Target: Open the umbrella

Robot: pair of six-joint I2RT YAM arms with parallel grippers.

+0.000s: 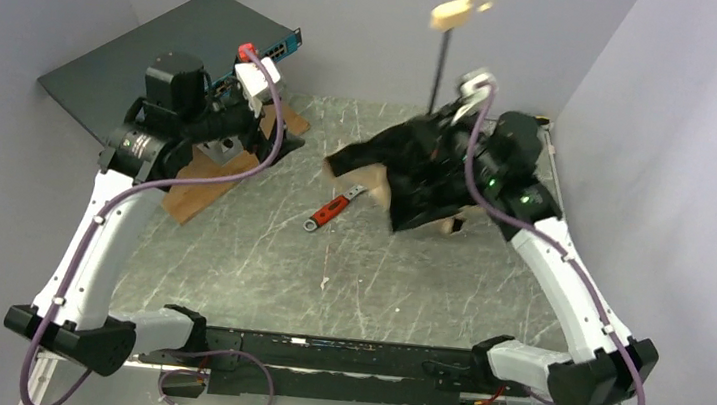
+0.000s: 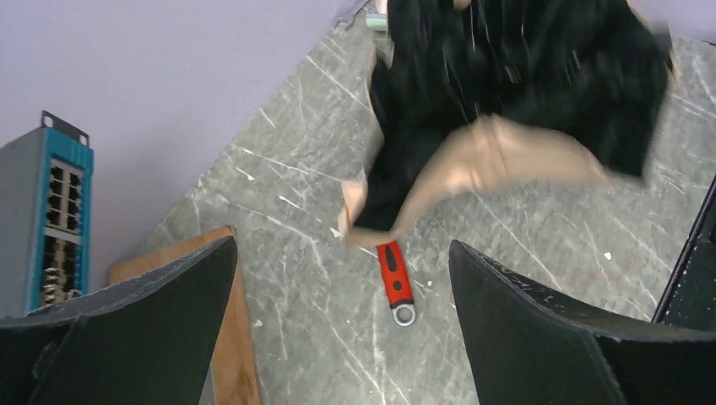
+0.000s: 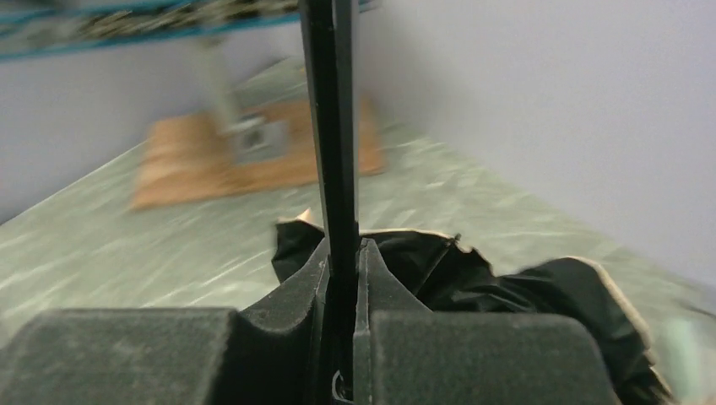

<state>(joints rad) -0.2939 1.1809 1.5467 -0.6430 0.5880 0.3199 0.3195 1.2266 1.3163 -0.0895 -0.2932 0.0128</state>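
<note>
The umbrella (image 1: 408,173) hangs upside down at the back right, with its black lining outward and its tan edges crumpled, partly spread. Its thin black shaft (image 1: 440,65) rises to the cream knob handle (image 1: 460,12). My right gripper (image 1: 457,137) is shut on the shaft (image 3: 331,126) just above the canopy (image 3: 523,291), and the canopy hides little of the gripper from the top view. My left gripper (image 1: 275,144) is open and empty at the back left. It faces the umbrella (image 2: 523,93) from a distance, with its fingers (image 2: 169,295) wide apart.
A red-handled wrench (image 1: 334,208) lies on the grey table below the canopy's near edge and also shows in the left wrist view (image 2: 395,278). A wooden board (image 1: 200,191) lies under the left arm. A teal network switch (image 1: 275,51) stands at the back left. Walls close in on three sides.
</note>
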